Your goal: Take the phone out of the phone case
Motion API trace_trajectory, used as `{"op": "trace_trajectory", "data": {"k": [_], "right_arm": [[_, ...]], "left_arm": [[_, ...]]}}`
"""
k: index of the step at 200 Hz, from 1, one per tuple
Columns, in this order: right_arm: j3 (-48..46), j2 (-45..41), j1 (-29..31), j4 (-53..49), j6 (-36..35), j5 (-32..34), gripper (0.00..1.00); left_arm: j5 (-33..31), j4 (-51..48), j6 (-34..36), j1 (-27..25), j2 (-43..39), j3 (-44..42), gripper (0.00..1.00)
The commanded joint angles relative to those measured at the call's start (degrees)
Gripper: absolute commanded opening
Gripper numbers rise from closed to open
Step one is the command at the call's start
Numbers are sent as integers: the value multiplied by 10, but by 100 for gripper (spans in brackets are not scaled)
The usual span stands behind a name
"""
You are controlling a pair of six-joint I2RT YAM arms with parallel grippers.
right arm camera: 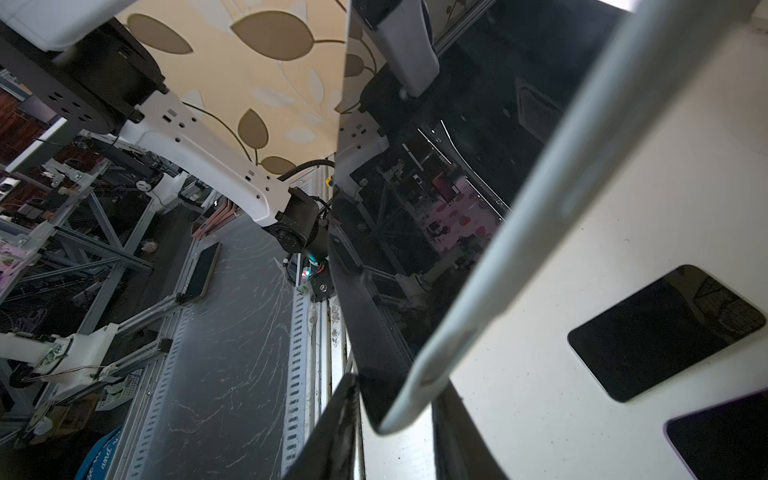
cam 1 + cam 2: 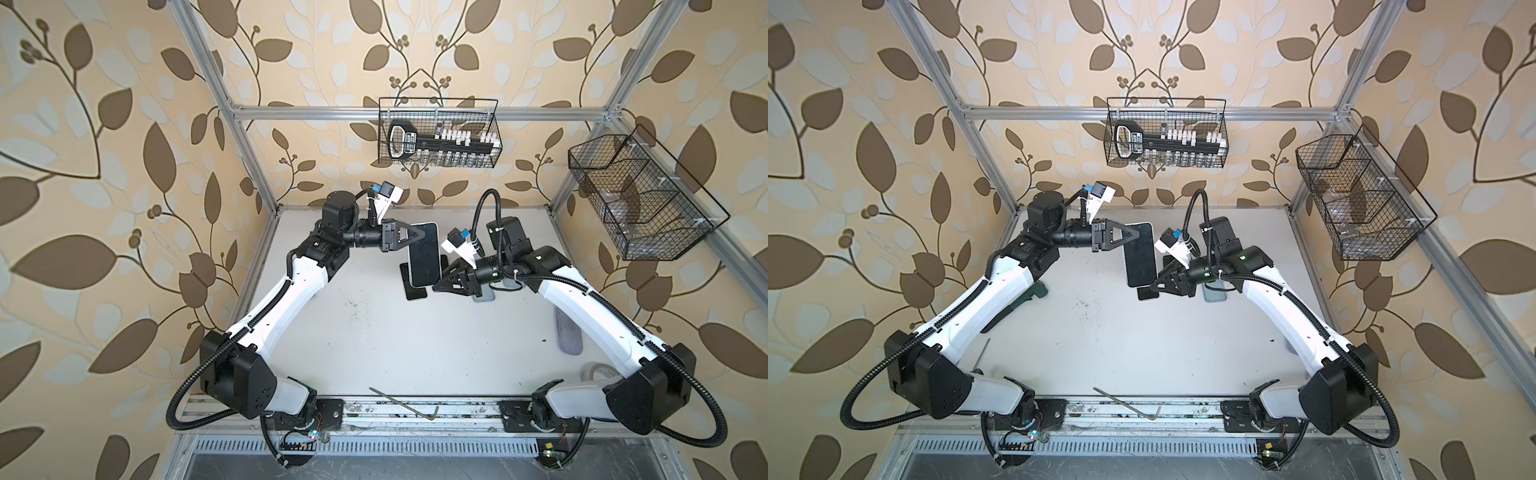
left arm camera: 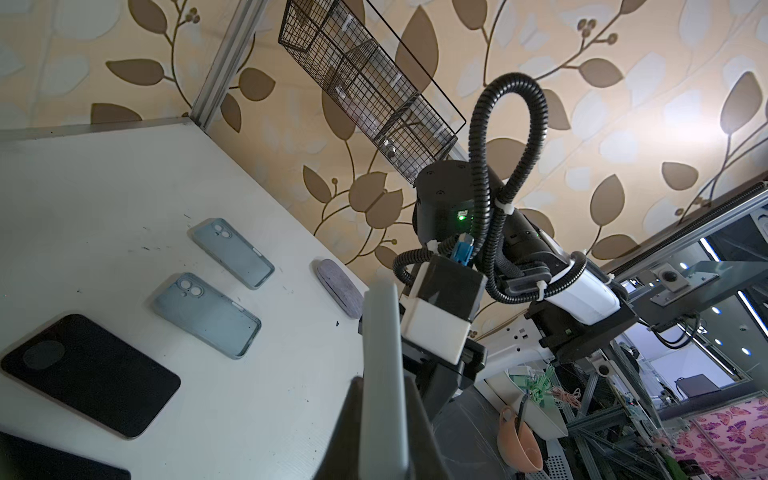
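Note:
A black-screened phone [image 2: 424, 257] [image 2: 1140, 259] in a pale grey phone case [image 1: 519, 232] hangs tilted above the back middle of the table in both top views. My left gripper [image 2: 422, 237] [image 2: 1136, 236] is shut across its thickness at the far end; the left wrist view shows the case's edge [image 3: 382, 353] pinched between the fingers of the left gripper [image 3: 382, 419]. My right gripper [image 2: 434, 287] [image 2: 1151, 286] comes from the right to the phone's near corner. In the right wrist view that corner sits between the right gripper [image 1: 395, 415] fingers, which touch it on both sides.
Two empty pale blue cases [image 3: 232, 253] [image 3: 208, 316] and black phones [image 3: 91, 374] [image 1: 665, 332] lie on the white table [image 2: 395, 340] under the arms. A grey oval pad [image 2: 568, 332] lies at the right, an Allen key [image 2: 403, 405] at the front. Wire baskets [image 2: 438, 133] [image 2: 640, 199] hang behind.

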Motion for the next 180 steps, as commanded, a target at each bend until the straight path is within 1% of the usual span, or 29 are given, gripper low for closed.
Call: {"op": "trace_trajectory", "data": {"k": [1, 28, 44, 66, 83, 93, 110, 144, 180], "right_arm": [[22, 9, 1, -4, -22, -31, 25], [25, 11, 1, -9, -27, -41, 19], [27, 14, 1, -18, -34, -47, 18], [25, 13, 1, -28, -42, -53, 27], [26, 14, 3, -44, -55, -57, 36], [26, 12, 4, -50, -59, -53, 38], [23, 12, 8, -57, -63, -46, 38], [21, 14, 10, -75, -73, -42, 33], [19, 15, 10, -75, -75, -44, 25]], "left_arm": [[28, 40, -6, -7, -11, 2, 0], [29, 42, -9, -8, -14, 2, 0], [28, 45, -11, -8, -15, 2, 0], [30, 45, -10, -8, -16, 4, 0], [33, 44, -7, -8, -15, 7, 0], [33, 40, -3, -8, -13, 11, 0], [35, 35, -1, -8, -8, 17, 0], [37, 36, -2, -8, 0, 27, 0], [39, 36, -4, -8, -2, 29, 0]]}}
